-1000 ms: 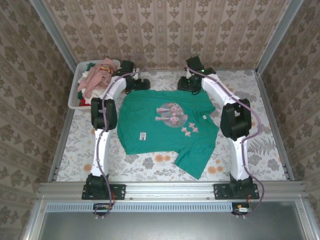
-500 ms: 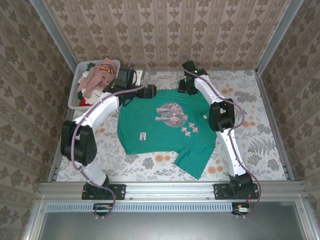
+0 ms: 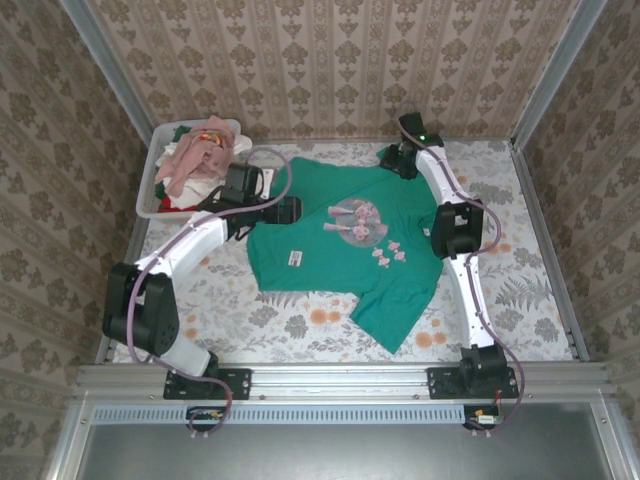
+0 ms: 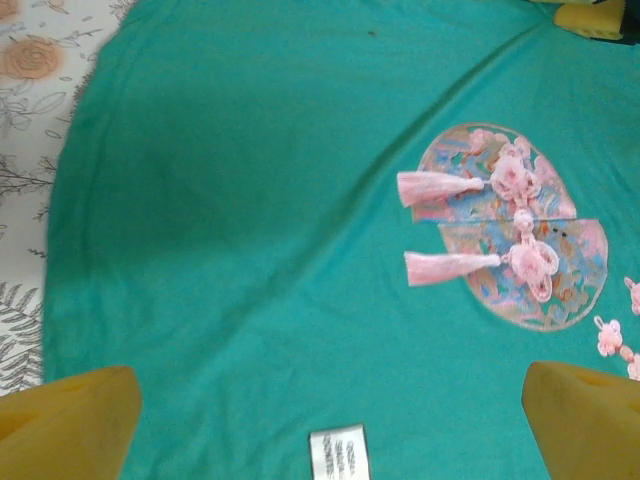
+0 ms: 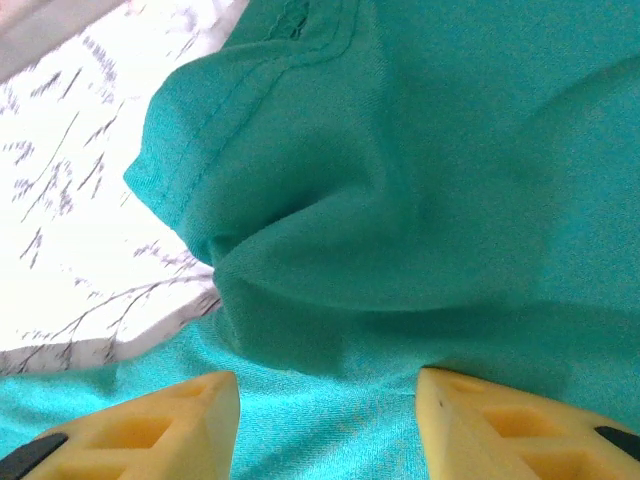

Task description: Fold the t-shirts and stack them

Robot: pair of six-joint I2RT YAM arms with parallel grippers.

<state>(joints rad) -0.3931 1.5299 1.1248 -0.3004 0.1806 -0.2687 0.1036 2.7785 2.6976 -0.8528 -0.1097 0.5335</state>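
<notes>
A teal-green t-shirt (image 3: 330, 265) lies spread face up on the table, with its round pink print (image 3: 358, 222) and white tag (image 3: 295, 258) showing. My left gripper (image 3: 288, 210) hovers over the shirt's left side. In the left wrist view it (image 4: 328, 385) is open wide, with the tag (image 4: 338, 452) and print (image 4: 515, 240) on flat cloth below it. My right gripper (image 3: 393, 160) is at the shirt's far right corner. In the right wrist view it (image 5: 325, 385) is open, and a bunched fold of the hem (image 5: 300, 240) lies just ahead of its fingers. Other t-shirts (image 3: 195, 155), pink, white and red, are piled in the tub.
The white plastic tub (image 3: 146, 198) stands at the far left corner of the flowered tablecloth (image 3: 520, 290). Patterned walls close in the far side and both flanks. Bare cloth lies right of the shirt and along the near edge.
The shirt has shifted right and towards the far side. My left arm swung out leftwards, its gripper now over the shirt's left side. My right gripper moved right along the far edge.
</notes>
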